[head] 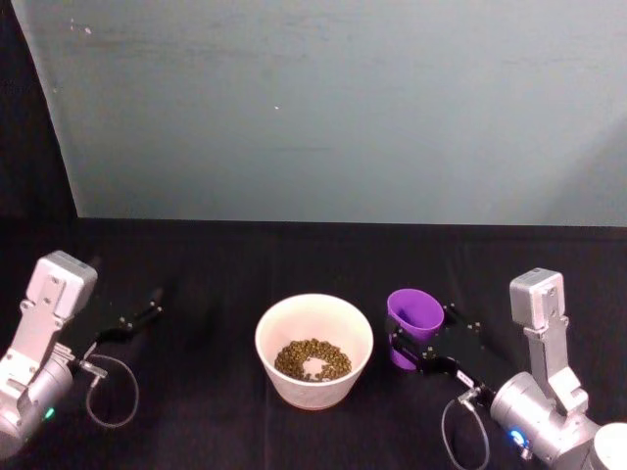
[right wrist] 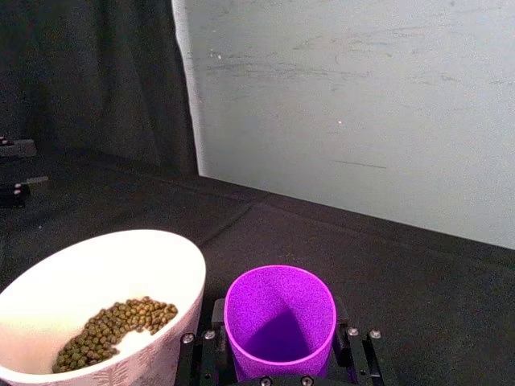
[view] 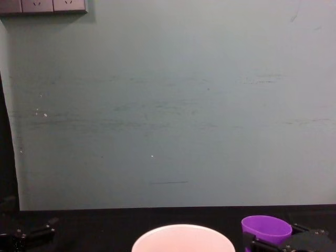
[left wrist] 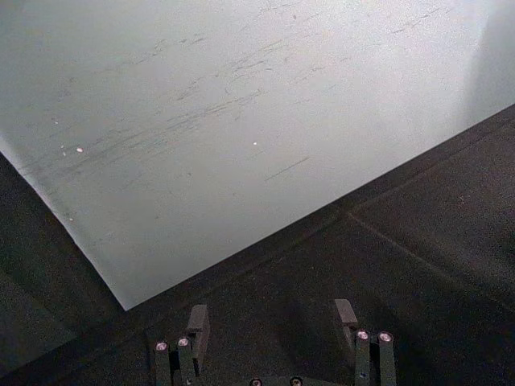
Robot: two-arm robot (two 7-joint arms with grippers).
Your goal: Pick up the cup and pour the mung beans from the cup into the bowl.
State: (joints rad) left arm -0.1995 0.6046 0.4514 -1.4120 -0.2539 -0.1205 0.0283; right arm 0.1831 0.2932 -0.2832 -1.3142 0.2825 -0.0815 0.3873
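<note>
bowl (head: 313,351) holds mung beans (head: 313,359) | cup (head: 414,325) upright just right of bowl, pinched by right pincer (head: 416,348) | left pincer (head: 132,321) spread, well left of bowl

Dim, soft-focus views; pale wall (view: 173,115) unevenly lit.

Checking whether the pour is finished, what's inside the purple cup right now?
The cup looks empty: bare purple wall and floor. The mung beans lie in the bowl. The right gripper flanks the cup.

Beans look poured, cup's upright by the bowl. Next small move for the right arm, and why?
Probably open the right gripper and back away. The purple cup stands upright and empty beside the bowl, the mung beans lie in the bowl, and the fingers flank the cup below its rim.
</note>
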